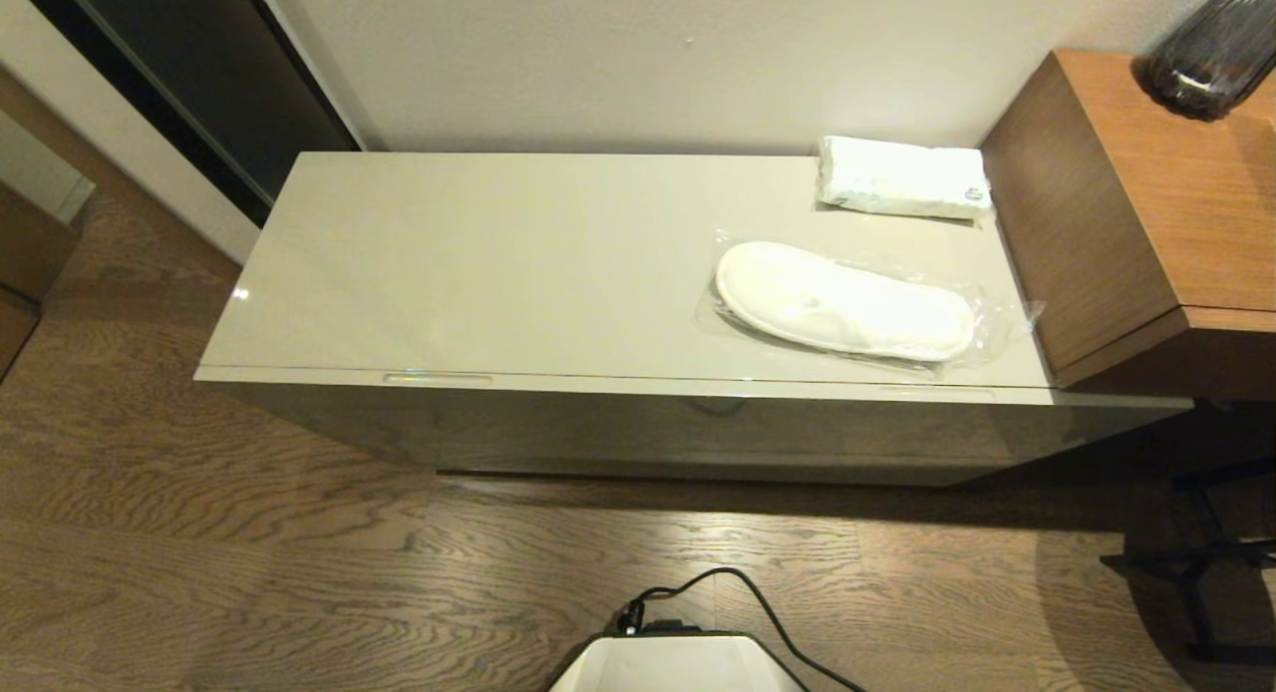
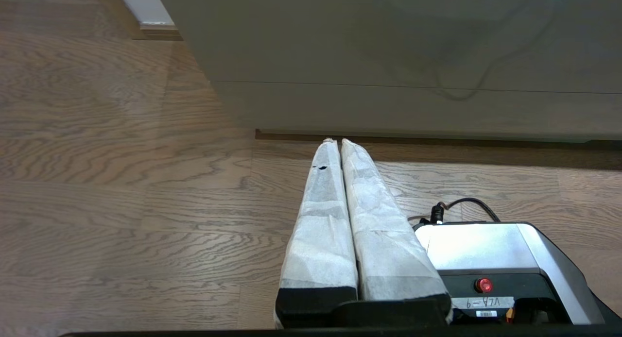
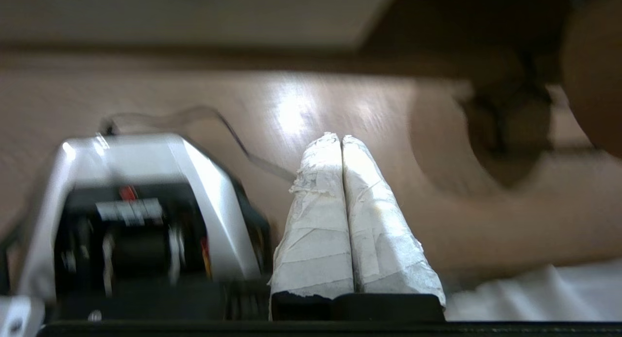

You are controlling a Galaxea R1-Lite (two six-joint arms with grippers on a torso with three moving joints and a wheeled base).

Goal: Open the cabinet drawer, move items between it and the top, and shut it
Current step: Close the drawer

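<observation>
Head view shows the cabinet drawer (image 1: pixel 698 428) fully shut beneath the top (image 1: pixel 478 263), with the tissue pack (image 1: pixel 902 177) and the bagged slippers (image 1: pixel 845 301) lying at the top's right end. Neither arm has begun: the left gripper (image 2: pixel 335 142) and the right gripper (image 3: pixel 340 137) hang low over the floor, jaws pressed together, empty. Opening comes first; a gripper must rise to the handle (image 1: pixel 439 378)

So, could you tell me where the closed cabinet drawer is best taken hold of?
Probably at a recessed oblong handle along the top edge of the cabinet drawer. The front is flat and glossy, with nothing else to grip. Come from the front, hooking a fingertip into the slot and pulling straight out. The left gripper hangs low near the floor, shut.
</observation>
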